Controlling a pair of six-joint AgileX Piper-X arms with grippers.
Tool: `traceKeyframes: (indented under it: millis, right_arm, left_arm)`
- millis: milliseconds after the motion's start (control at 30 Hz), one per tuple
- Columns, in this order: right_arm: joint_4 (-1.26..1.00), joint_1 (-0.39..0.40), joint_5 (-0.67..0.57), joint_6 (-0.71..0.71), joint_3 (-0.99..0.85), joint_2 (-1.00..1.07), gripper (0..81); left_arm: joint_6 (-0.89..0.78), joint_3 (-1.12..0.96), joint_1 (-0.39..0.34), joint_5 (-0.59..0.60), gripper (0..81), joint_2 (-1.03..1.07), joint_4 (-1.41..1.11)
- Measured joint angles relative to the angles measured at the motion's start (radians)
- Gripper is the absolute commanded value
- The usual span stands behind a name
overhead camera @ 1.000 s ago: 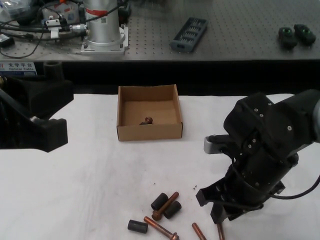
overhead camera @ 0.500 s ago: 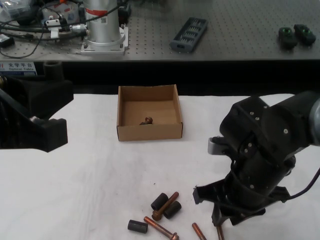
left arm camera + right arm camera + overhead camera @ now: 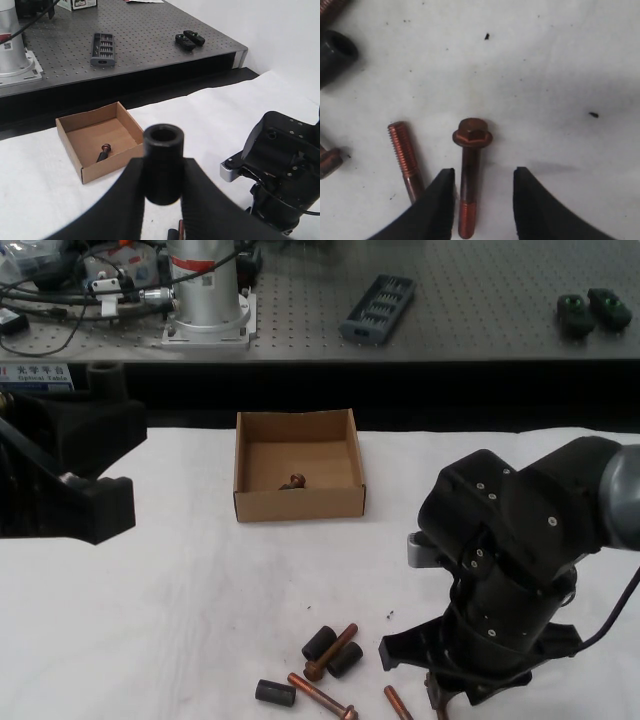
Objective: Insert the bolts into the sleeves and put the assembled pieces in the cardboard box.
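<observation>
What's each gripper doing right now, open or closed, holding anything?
Left gripper: shut on a black sleeve.
Right gripper: open, straddling a copper bolt, not gripping it.

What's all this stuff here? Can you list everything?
white cloth: one, white, covering the bench.
brown cardboard box: one, brown, toward the cloth's far edge; a bolt-and-sleeve piece lies inside.
loose black cylindrical sleeves: three, black, cloth's near edge.
copper hex-head bolts: four, copper, among those sleeves.
blue-grey ridged case: one, blue-grey, on the grey perforated table behind.
small dark pieces: two, black with green, same table.
left gripper: black, shut on a fourth black sleeve.
right gripper: black, open, straddling one bolt.
</observation>
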Motion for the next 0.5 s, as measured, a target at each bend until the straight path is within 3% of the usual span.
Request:
traceKeyframes:
  millis: [500]
  right_arm:
    - [-0.03, 0.007, -0.012, 0.026, 0.011, 0.009, 28.4]
  left_arm:
    - [0.0, 0.005, 0.0, -0.024, 5.9, 0.0, 0.023]
